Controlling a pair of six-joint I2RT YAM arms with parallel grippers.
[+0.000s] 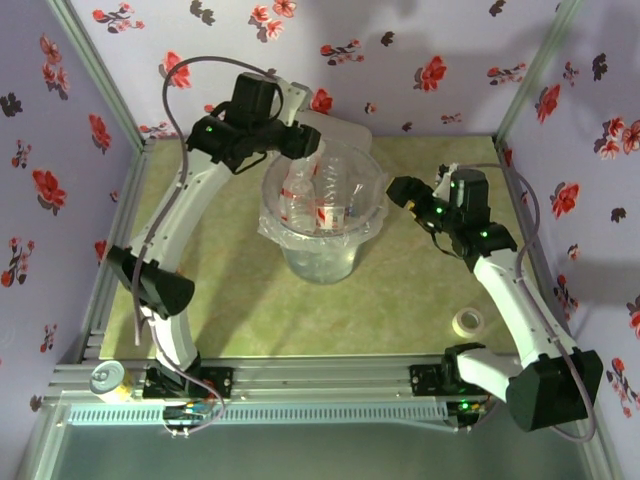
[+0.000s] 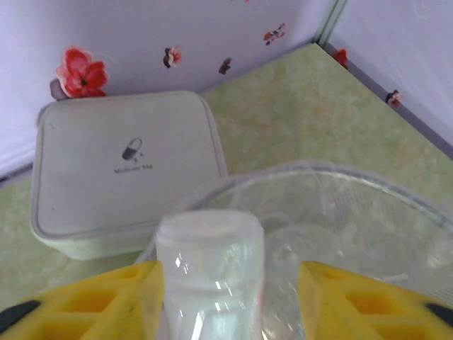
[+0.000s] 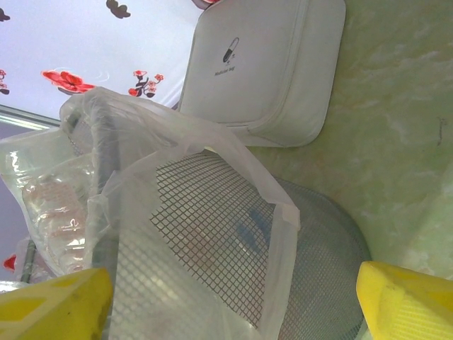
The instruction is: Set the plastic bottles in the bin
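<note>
The green table (image 1: pixel 250 300) holds a big round see-through grey-white bin (image 1: pixel 322 262) in its middle, with a clear bag folded over the rim. Just past it, on the far side, lies a flat white soft case (image 2: pixel 120 163) with a little pill picture.

Most of the job looks done. A heap of small clear plastic bottles (image 1: pixel 328 207) with red-and-white labels is down in the bin. Every bottle I can see is in there or in a hand, so I think one is left to drop.

The left gripper (image 2: pixel 230 268) is over the far left edge of the bin. Its yellow fingers look closed in on a clear plastic bottle (image 2: pixel 207 244), gripping it. The bottle's long way runs the same way as the fingers, poking out past them toward the inside of the bin. I cannot tell if the end sticking out is the cap or the bottom.

The right gripper (image 3: pixel 232 283) hangs just beside the bin's right edge, fingers spread wide with nothing in them.

A small white tape roll (image 1: pixel 467 321) sits near the right arm, well apart from the bin
</note>
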